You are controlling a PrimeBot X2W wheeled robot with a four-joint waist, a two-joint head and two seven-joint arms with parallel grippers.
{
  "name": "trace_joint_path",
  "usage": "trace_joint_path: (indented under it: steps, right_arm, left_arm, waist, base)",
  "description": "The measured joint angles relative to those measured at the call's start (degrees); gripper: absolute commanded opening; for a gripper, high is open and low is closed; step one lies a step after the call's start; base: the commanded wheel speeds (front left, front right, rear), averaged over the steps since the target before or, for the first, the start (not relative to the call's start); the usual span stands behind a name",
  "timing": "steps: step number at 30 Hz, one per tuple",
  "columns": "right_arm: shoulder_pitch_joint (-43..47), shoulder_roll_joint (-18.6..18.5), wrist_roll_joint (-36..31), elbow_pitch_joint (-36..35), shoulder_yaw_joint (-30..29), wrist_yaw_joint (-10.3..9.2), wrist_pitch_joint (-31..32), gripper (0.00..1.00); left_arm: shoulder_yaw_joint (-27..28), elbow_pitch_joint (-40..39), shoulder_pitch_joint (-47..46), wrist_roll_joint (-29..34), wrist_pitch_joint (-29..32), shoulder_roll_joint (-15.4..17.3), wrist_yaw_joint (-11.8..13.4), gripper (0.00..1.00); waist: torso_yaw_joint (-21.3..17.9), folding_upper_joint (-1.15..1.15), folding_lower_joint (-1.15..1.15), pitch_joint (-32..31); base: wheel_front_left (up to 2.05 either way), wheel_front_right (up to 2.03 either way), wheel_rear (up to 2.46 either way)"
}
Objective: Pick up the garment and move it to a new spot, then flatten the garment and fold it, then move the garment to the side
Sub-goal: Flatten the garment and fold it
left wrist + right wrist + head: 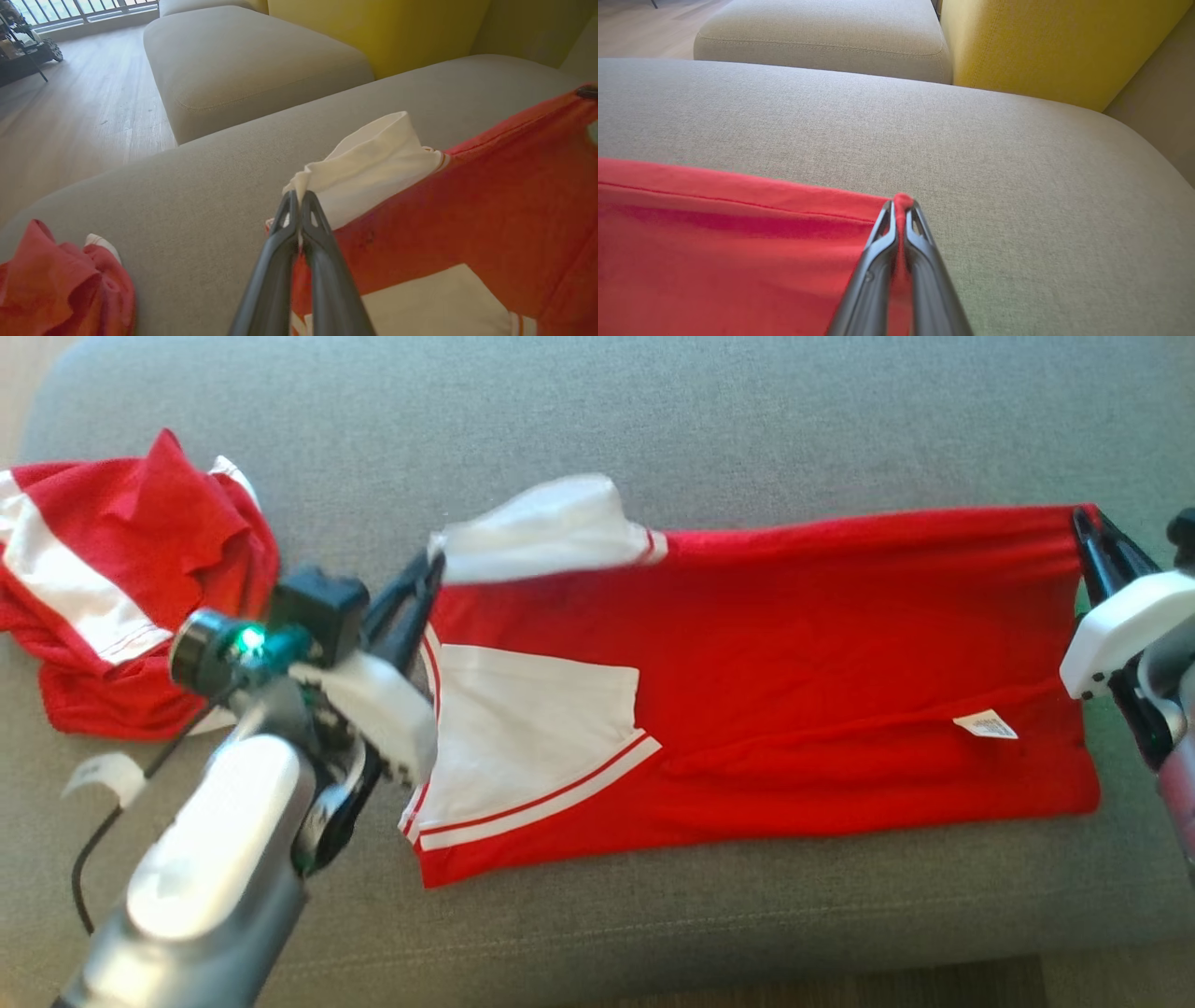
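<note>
A red garment (822,644) with white sleeves and red-and-white trim is stretched across the grey couch cushion (653,420). My left gripper (431,560) is shut on its upper left corner, by the white sleeve (369,163). My right gripper (1083,518) is shut on the upper right corner of the red hem (903,200). In the left wrist view my left gripper (299,198) pinches the white cloth; in the right wrist view my right gripper (902,205) pinches red cloth. The held far edge is lifted, and the lower edge lies on the cushion. A white label (985,724) shows near the right.
A second red-and-white garment (121,579) lies crumpled at the cushion's left end, also in the left wrist view (60,284). Another grey cushion (252,60) and a yellow backrest (1055,42) stand beyond. Wooden floor (70,102) lies past the cushion's edge.
</note>
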Motion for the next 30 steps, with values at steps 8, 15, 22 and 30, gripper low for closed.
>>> trace_joint_path:
  steps: [8, 15, 22, 30]
  right_arm:
    - [5.32, -2.14, 2.24, -6.08, 0.89, 0.00, 3.56, 0.00]
    - [10.98, -4.92, 4.22, -12.67, 1.09, 0.00, 7.68, 0.00]
    - [16.67, -6.70, 6.03, -19.23, 0.25, 0.00, 13.27, 0.00]
    - [22.58, -7.43, 6.44, -25.49, -2.97, 0.00, 18.07, 0.00]
  left_arm:
    - [-2.22, -3.30, 4.99, -1.08, 3.25, 4.48, -3.37, 0.00]
    - [-4.56, -7.66, 7.27, -2.30, 7.44, 7.83, -5.84, 0.00]
    - [-6.72, -11.02, 10.48, -5.55, 11.41, 12.11, -7.87, 0.00]
    - [-9.77, -14.57, 10.85, -5.98, 15.47, 15.44, -8.42, 0.00]
  waist:
    - [1.15, 0.00, 0.00, -1.59]
    - [1.66, 0.00, 0.00, -2.47]
    - [1.20, 0.00, 0.00, -3.28]
    - [0.68, 0.00, 0.00, -3.99]
  base:
    - [0.00, 0.00, 0.00]
    - [0.00, 0.00, 0.00]
    - [0.00, 0.00, 0.00]
    - [0.00, 0.00, 0.00]
